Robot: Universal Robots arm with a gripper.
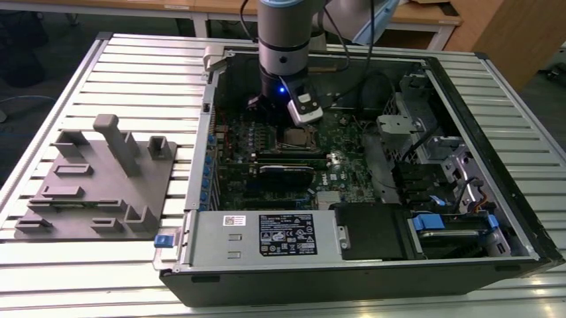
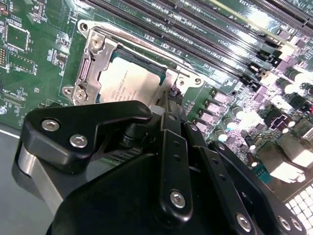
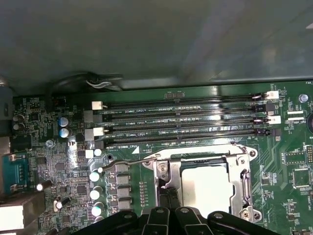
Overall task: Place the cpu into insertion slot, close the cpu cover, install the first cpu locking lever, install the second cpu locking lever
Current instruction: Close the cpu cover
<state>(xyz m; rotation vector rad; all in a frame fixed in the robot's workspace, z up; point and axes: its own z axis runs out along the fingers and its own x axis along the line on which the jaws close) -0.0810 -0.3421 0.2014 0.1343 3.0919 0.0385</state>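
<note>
The fingers (image 2: pixel 168 112) are hanging pressed together (gripping nothing) at the cover's (image 2: pixel 92 71) edge. The cpu (image 2: pixel 128 84) is lying just beyond them.

The arm (image 1: pixel 283 40) stands vertical, wrist straight, with its end effector (image 2: pixel 169 106) pointing down and held low

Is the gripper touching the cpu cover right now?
Cannot tell. In both wrist views the gripper overlaps the edge of the cpu cover, and its own body hides any contact or gap.
</note>
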